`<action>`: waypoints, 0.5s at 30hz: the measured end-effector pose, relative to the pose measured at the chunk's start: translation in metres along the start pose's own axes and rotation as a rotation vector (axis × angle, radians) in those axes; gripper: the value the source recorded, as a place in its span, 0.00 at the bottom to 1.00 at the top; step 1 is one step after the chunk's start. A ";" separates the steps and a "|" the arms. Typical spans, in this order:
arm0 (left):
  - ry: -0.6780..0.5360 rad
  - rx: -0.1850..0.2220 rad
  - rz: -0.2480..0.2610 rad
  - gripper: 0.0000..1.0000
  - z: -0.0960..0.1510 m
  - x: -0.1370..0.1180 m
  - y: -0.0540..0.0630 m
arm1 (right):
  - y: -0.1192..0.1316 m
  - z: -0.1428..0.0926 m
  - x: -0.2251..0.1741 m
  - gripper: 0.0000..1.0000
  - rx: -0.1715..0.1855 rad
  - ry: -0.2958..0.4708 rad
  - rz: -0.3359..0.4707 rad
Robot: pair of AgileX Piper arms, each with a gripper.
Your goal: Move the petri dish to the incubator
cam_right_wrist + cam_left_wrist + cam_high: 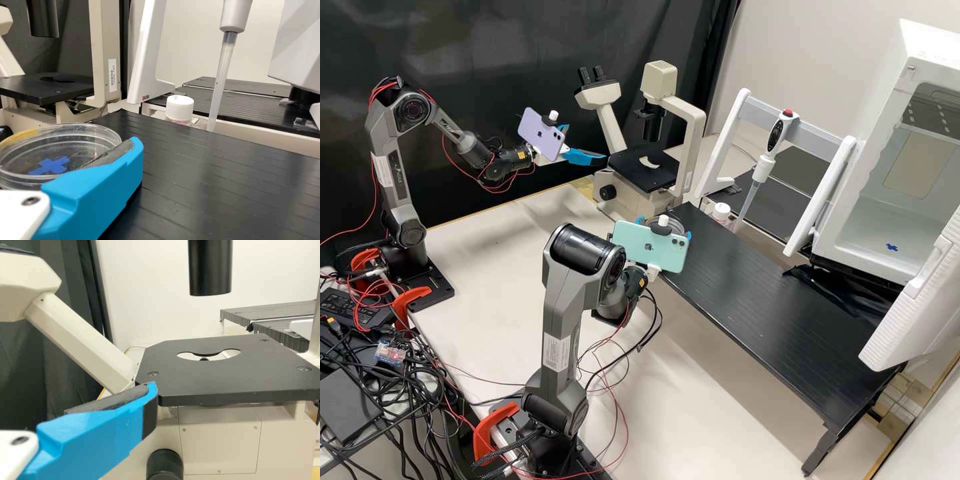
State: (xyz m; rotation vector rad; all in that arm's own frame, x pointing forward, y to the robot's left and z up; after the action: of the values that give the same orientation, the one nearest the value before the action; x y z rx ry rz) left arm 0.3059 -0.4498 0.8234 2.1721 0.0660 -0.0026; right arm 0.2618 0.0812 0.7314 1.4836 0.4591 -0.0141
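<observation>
1. The incubator (883, 117) stands at the far right, its door (920, 300) open; its floor bears a blue cross (892, 247), probably the target.
2. The black platform (773, 307) runs between the right gripper and the incubator.
3. The left gripper (587, 142), far left beside the microscope (627, 193), has its fingers apart, holding nothing.
4. The right gripper (666, 227) is clamped on the petri dish (65, 145) at the platform's left end.
5. The step in hand looks like carrying; next calls for a level swing right, clear of the pipette (768, 160).
</observation>
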 end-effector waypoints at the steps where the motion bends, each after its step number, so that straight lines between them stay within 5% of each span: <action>1: 0.000 0.000 0.000 1.00 0.000 0.000 0.000 | 0.001 0.001 0.000 0.00 0.004 -0.002 0.001; 9: 0.000 0.000 0.000 1.00 0.000 0.000 0.000 | 0.031 0.017 -0.008 0.00 0.025 -0.061 0.077; 15: 0.000 0.000 0.000 1.00 0.000 0.000 0.000 | 0.067 0.048 -0.024 0.00 0.093 -0.156 0.192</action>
State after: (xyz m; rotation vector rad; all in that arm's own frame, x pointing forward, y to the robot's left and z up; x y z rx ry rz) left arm 0.3059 -0.4498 0.8234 2.1721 0.0660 -0.0026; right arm 0.2732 0.0356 0.8031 1.6001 0.1909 0.0011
